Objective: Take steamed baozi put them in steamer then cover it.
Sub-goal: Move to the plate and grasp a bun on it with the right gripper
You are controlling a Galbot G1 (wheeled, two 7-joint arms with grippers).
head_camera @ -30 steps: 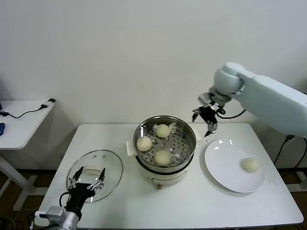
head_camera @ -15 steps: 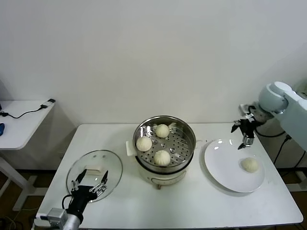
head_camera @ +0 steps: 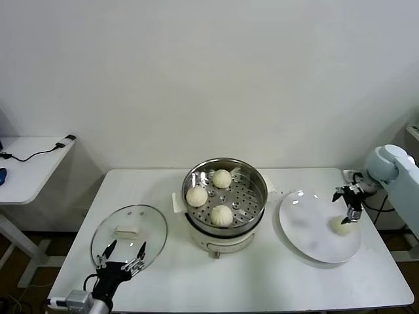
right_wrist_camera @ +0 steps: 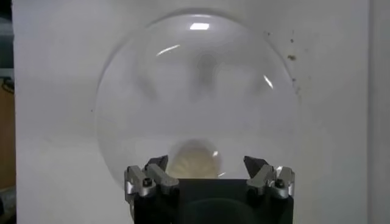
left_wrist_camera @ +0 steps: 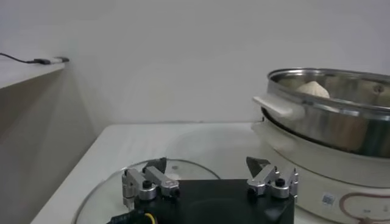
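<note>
Over the last second the right gripper (head_camera: 350, 210) has swung from above the steamer's far right rim out over the plate, and it now hangs just above the last bun (head_camera: 341, 225). Its jaws stand apart and hold nothing; in the right wrist view (right_wrist_camera: 207, 175) the fingertips (right_wrist_camera: 157, 163) sit either side of that bun (right_wrist_camera: 193, 159), not yet touching it as far as can be seen. The left gripper (head_camera: 122, 253) has drawn back a little toward the desk's near left corner and waits there, also spread and empty, at the near edge of the cover (head_camera: 150, 222); the left wrist view (left_wrist_camera: 207, 171) shows its fingers over the glass.

The bun lies on the right half of the plate (head_camera: 308, 219), which sits toward the right edge of the desk (head_camera: 262, 281). Three buns (head_camera: 222, 215) already rest on the perforated floor of the steamer (head_camera: 254, 180), which stands in the middle of the desk. The cover lies flat on the desk's left side with its white handle (head_camera: 127, 231) up, well apart from the steamer.

The step in hand looks like the pick of the fourth and last bun. The next move would call for a short descent so the fingers straddle the bun, then a soft close, since dough would likely dent under a hard squeeze. After that come the carry to the free spot in the steamer and the lifting of the cover by its handle.
</note>
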